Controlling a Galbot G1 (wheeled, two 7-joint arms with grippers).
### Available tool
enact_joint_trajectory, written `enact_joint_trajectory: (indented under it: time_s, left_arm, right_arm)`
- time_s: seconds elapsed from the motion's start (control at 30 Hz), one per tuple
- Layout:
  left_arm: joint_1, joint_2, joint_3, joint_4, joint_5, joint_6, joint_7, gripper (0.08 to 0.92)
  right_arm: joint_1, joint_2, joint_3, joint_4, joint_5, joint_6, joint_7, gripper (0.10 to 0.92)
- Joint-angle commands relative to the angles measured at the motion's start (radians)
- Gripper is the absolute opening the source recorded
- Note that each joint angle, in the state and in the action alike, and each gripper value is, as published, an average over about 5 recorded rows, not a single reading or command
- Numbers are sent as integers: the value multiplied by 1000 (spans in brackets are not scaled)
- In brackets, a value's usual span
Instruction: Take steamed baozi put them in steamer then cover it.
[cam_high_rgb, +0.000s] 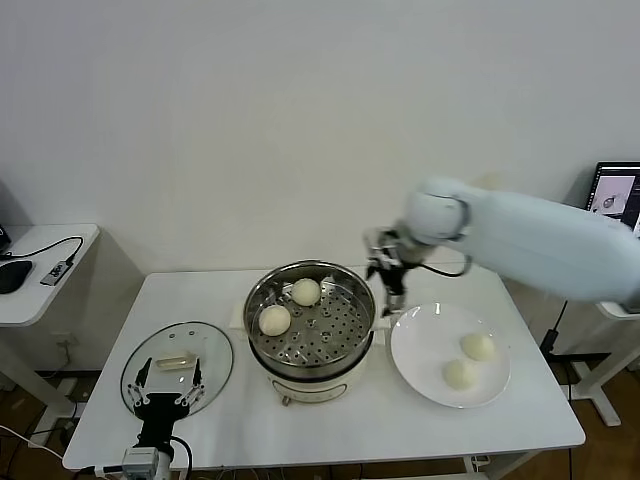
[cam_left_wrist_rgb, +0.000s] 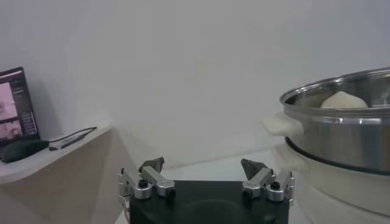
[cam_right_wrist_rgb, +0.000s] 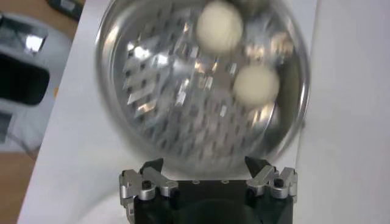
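The steamer (cam_high_rgb: 350, 352) stands mid-table, a shiny steel pot on a cream base. Two baozi lie on its perforated tray, one (cam_high_rgb: 275, 319) at the left and one (cam_high_rgb: 306, 291) at the back; both show in the right wrist view (cam_right_wrist_rgb: 219, 27) (cam_right_wrist_rgb: 256, 85). Two more baozi (cam_high_rgb: 478, 346) (cam_high_rgb: 460, 373) lie on the white plate (cam_high_rgb: 425, 340) to the right. The cover (cam_high_rgb: 215, 350) lies flat at the front left. My right gripper (cam_high_rgb: 390, 296) is open and empty above the steamer's right rim (cam_right_wrist_rgb: 204, 165). My left gripper (cam_high_rgb: 168, 398) is open and empty, raised near the cover (cam_left_wrist_rgb: 202, 165).
A side table (cam_high_rgb: 45, 265) with a mouse and cable stands to the left. A monitor (cam_high_rgb: 615, 195) shows at the far right. The steamer's side handle (cam_left_wrist_rgb: 282, 125) is close to the left gripper in its wrist view.
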Motion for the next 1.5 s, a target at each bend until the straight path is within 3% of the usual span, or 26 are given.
enact_joint_trajectory:
  time_s: [0.03, 0.3, 0.67, 1.5]
  left_arm:
    - [7, -7, 6, -7, 19, 2, -2, 823]
    - [26, -15, 8, -21, 35, 2, -3, 823]
    - [36, -18, -1, -32, 35, -2, -6, 823]
    - [13, -15, -10, -1, 22, -4, -3, 823]
  right_arm:
    - [-224, -391, 141, 124, -219, 160, -78, 823]
    - [-525, -406, 326, 78, -330, 173, -45, 823]
    - [-716, -324, 470, -50, -398, 189, 2, 823]
    - [-724, -132, 453, -198, -449, 184, 38, 804]
